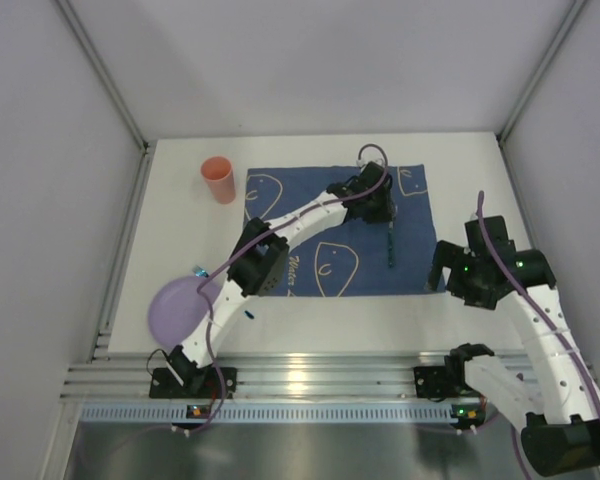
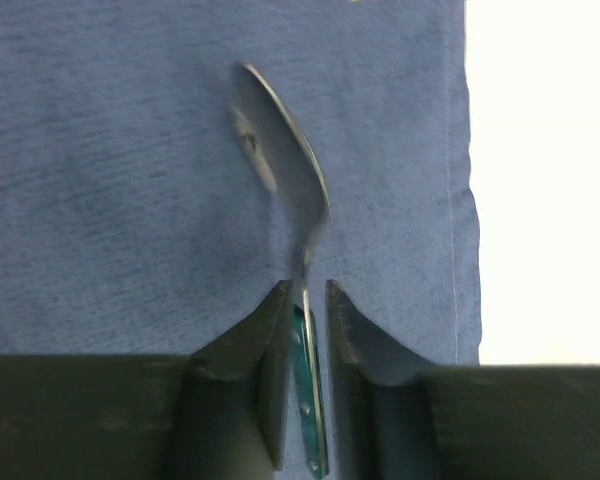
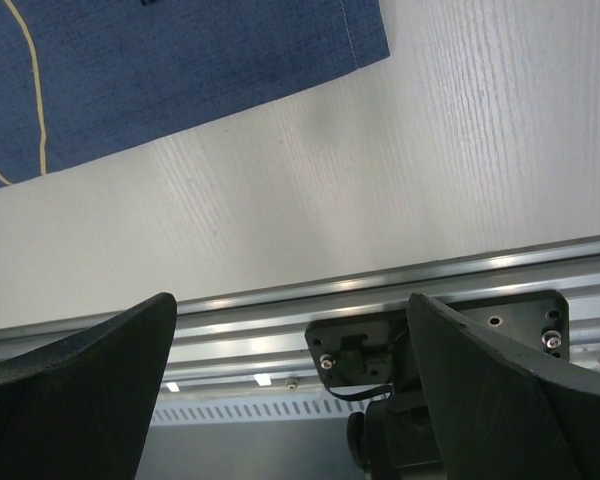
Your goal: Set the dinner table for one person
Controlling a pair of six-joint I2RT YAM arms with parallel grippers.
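Observation:
The white dinner table (image 1: 180, 210) carries a dark blue cloth (image 1: 420, 240) with white line drawings. My left gripper (image 1: 373, 203) reaches over the cloth's far right part. In the left wrist view it (image 2: 305, 290) is opening around the teal handle of a metal spoon (image 2: 290, 150), which stands on edge over the cloth (image 2: 100, 180) near its border with the bare table (image 2: 540, 150). My right gripper (image 1: 445, 268) is open and empty (image 3: 292, 300), just off the cloth's near right corner (image 3: 180, 70).
An orange cup (image 1: 218, 180) stands at the far left. A purple plate (image 1: 178, 308) lies at the near left, with a small blue item (image 1: 197, 270) beside it. A dark utensil (image 1: 391, 245) lies on the cloth's right side. A metal rail (image 1: 310, 378) lines the near edge.

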